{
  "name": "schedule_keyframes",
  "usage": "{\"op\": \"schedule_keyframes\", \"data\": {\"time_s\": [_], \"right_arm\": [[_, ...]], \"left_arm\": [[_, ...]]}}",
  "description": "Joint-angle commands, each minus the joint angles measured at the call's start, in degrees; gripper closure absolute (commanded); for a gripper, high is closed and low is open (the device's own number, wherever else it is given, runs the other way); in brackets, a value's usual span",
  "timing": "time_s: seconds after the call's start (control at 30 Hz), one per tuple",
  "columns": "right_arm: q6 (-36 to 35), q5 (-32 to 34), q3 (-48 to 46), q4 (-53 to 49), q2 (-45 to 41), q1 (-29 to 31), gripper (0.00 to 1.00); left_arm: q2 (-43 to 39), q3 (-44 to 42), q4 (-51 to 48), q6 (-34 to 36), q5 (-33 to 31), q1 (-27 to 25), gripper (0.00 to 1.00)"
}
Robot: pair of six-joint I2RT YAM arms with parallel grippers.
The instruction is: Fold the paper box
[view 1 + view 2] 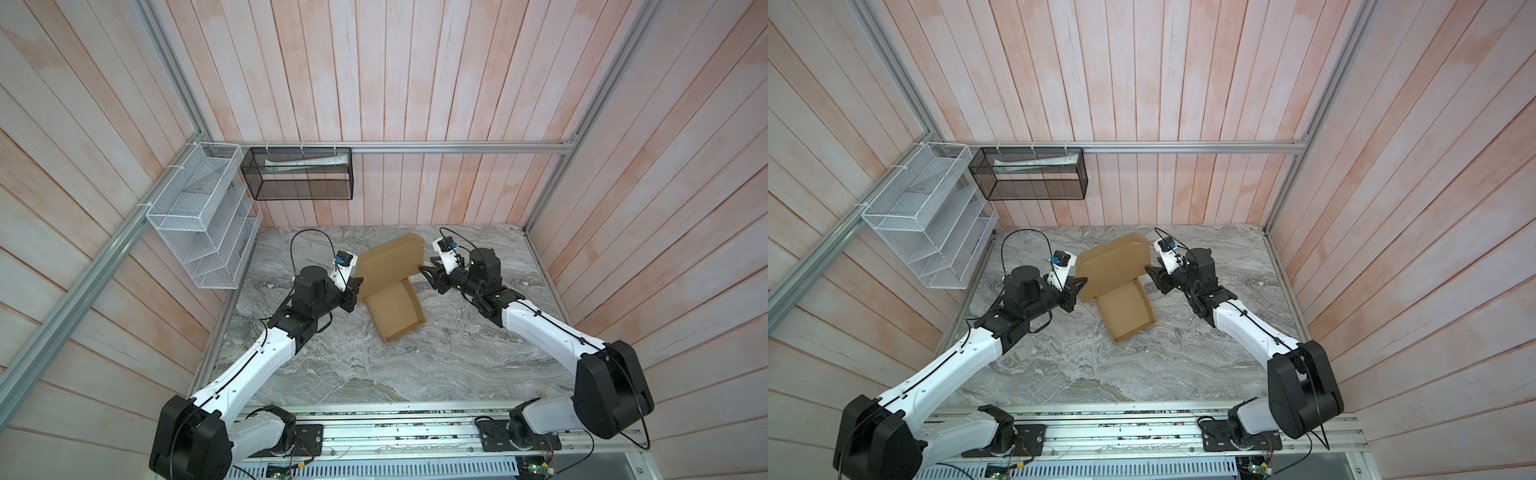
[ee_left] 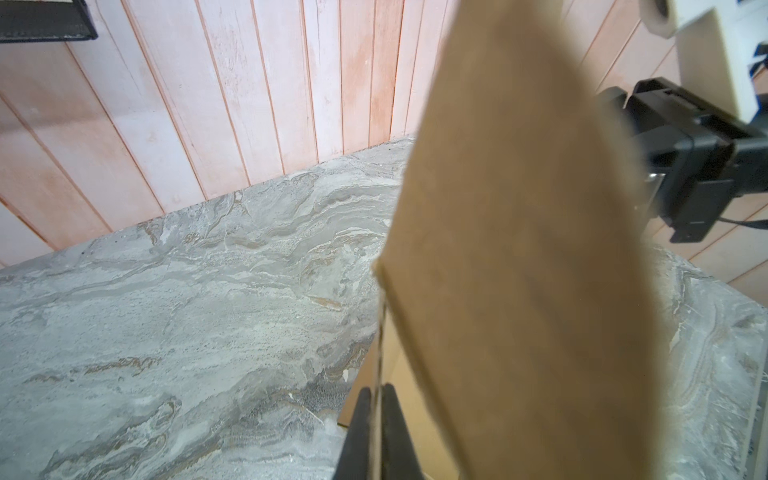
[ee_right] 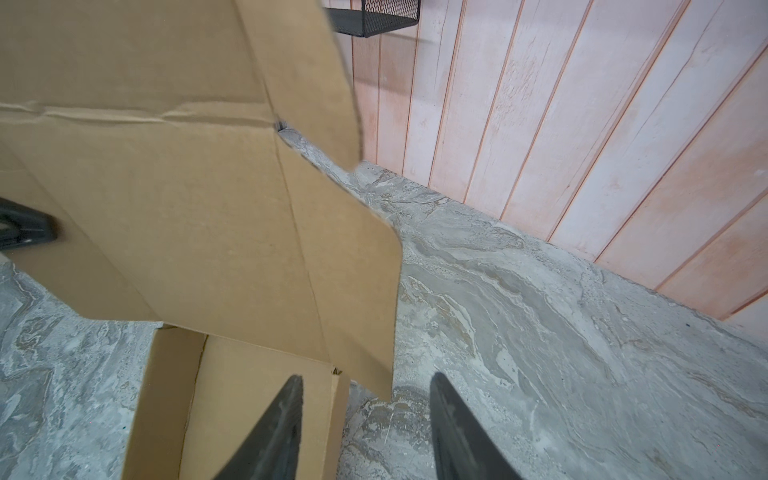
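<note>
Pink-washed plank walls (image 1: 415, 83) close in a grey marbled table (image 1: 374, 374). Near its middle, toward the back, lies the box (image 1: 397, 311), plain brown cardboard with no print.

Its tray (image 1: 1127, 311) sits on the table, open side up, with low walls standing on its long sides and near end. The lid (image 1: 388, 264) rises from the tray's far end and stands open, its inner face showing in both top views. A narrow front flap with a rounded corner runs along the lid's far edge. In the right wrist view a crease crosses the lid, and a side flap with a rounded corner hangs down on the right.

The left gripper (image 2: 377, 399) is clamped on a thin cardboard edge at the lid's left side, holding the lid up off the tray. The right gripper (image 3: 365, 395) stands spread apart and holds nothing. It is just beside the lid's right edge, with the side flap's lower corner showing between its fingers (image 3: 286, 415). Whether they touch it I cannot tell.

A white basket (image 1: 199, 216) hangs on the left wall and a black basket (image 1: 299, 174) on the back wall, with papers lying in the black one. Both are well apart from the box, and the table around it is bare marble.
</note>
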Motion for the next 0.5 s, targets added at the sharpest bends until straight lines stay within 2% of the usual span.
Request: {"op": "schedule_keyframes", "data": {"time_s": [0.0, 0.47], "right_arm": [[-1.5, -3.3, 0.5, 0.3, -1.7, -1.4, 0.50], [-2.2, -5.9, 1.7, -0.2, -0.2, -5.2, 0.50]], "left_arm": [[2.2, 2.6, -2.4, 4.4, 5.0, 0.5, 1.00], [8.9, 5.9, -2.1, 8.6, 9.6, 1.0, 1.00]]}}
